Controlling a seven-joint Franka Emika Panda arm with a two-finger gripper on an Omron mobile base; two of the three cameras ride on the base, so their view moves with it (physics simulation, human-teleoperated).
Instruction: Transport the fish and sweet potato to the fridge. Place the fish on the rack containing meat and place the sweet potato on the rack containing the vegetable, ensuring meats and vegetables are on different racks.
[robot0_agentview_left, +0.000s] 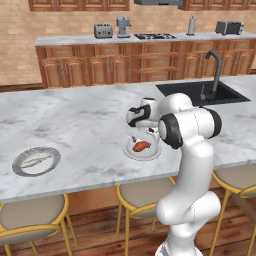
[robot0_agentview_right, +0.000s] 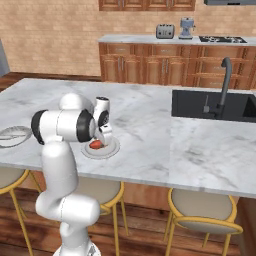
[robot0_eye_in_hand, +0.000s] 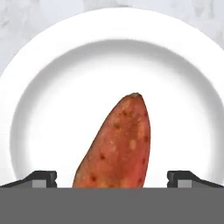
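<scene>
The gripper (robot0_eye_in_hand: 112, 178) has its fingers wide apart around the sweet potato (robot0_eye_in_hand: 117, 144) on the plate (robot0_eye_in_hand: 52, 87), perhaps not touching it.

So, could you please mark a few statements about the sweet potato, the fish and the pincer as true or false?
1. The sweet potato lies on a white plate. True.
2. The pincer is shut on the sweet potato. False: it is open, a tip on either side of the tuber.
3. The fish lies on its own plate, off to the arm's left. True.
4. The sweet potato lies in the sink. False: it is on the island counter.
</scene>
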